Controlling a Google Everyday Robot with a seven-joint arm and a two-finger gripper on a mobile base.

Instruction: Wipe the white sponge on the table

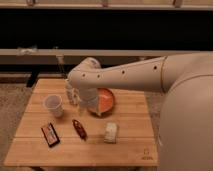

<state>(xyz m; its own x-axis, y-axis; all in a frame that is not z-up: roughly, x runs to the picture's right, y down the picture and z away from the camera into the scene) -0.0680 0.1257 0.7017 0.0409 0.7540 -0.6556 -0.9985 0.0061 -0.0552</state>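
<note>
- The tool (93,109) hangs over the middle of the bench (131,150); how far open it is cannot be told.
- The white sponge (111,132) lies apart at five o'clock, with bare planks toward the front edge.

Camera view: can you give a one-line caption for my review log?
Gripper hangs over the wooden table beside the orange bowl; the white sponge lies apart from it, nearer the front edge.

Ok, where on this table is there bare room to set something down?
Bare wood on the table: the front strip before the dark packet, red-brown item and white sponge, and the right side past the sponge and orange bowl. Crowded between the clear cup and the bowl, where the pincer hangs.
</note>
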